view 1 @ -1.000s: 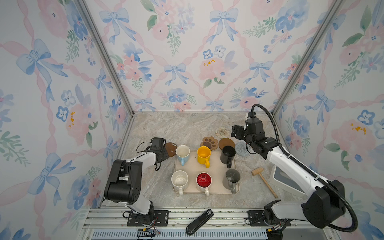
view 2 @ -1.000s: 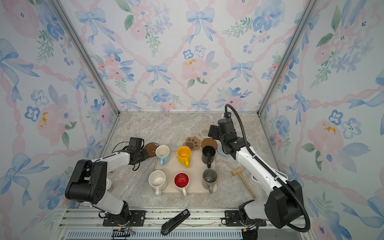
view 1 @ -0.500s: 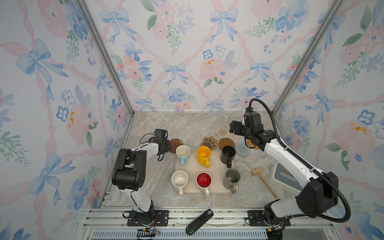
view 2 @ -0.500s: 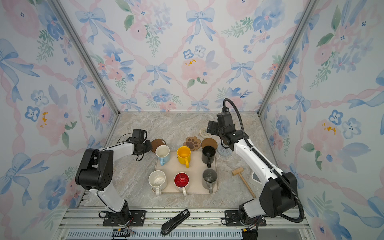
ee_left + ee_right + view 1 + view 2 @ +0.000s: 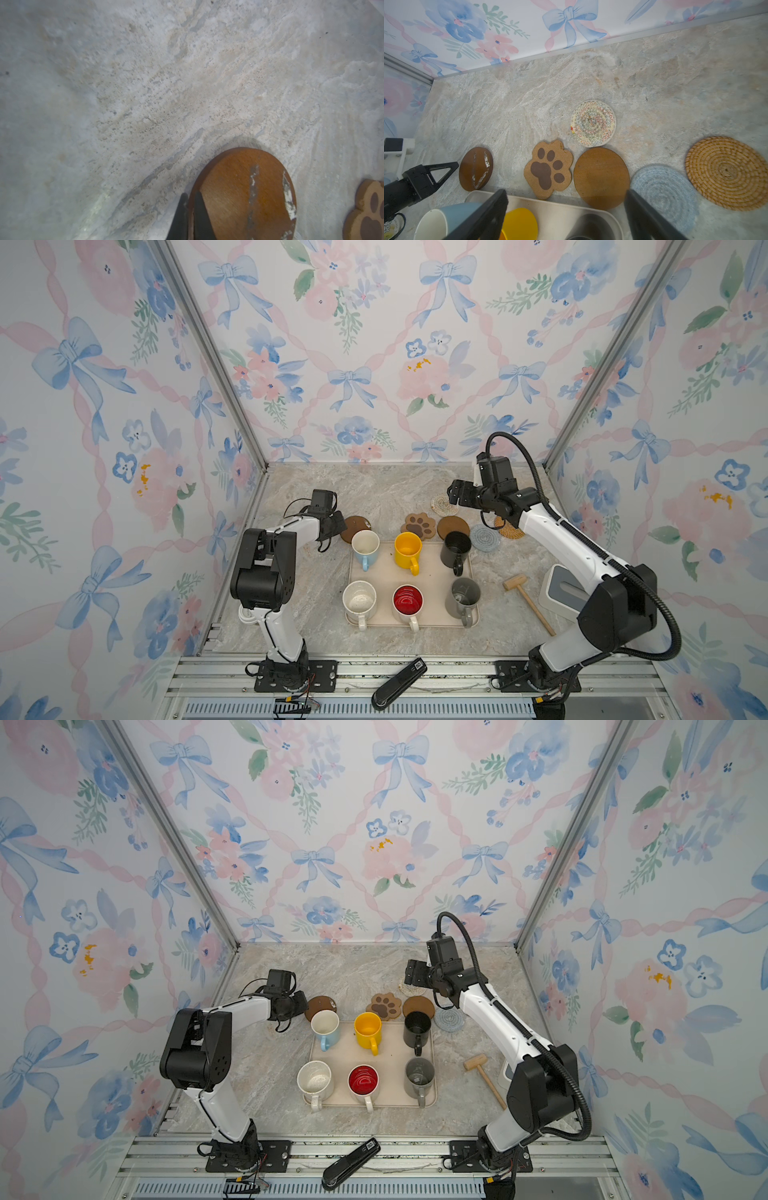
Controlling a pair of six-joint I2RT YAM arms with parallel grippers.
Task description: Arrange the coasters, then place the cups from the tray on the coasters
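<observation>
My left gripper (image 5: pixel 338 526) (image 5: pixel 190 197) is shut on the rim of the dark brown round coaster (image 5: pixel 355 526) (image 5: pixel 245 193), which tilts just behind the tray (image 5: pixel 432 572). My right gripper (image 5: pixel 455 493) (image 5: pixel 566 207) hangs open above the other coasters: paw-shaped (image 5: pixel 548 170), wooden disc (image 5: pixel 601 176), cream woven (image 5: pixel 592 122), grey-blue crocheted (image 5: pixel 662 193) and tan rattan (image 5: pixel 726 172). Six cups stand on the tray: light blue (image 5: pixel 365 545), yellow (image 5: pixel 408 549), black (image 5: pixel 456 547), speckled (image 5: pixel 359 599), red-inside (image 5: pixel 408 600) and grey (image 5: pixel 464 595).
A wooden mallet (image 5: pixel 525 599) lies right of the tray, with a white-and-grey box (image 5: pixel 561 593) beyond it under the right arm. A black stapler-like tool (image 5: pixel 399 682) lies on the front rail. Walls close in the back and both sides.
My left gripper has carried the dark brown coaster a little back and to the right. The right gripper has drifted left, over the cream woven coaster.
</observation>
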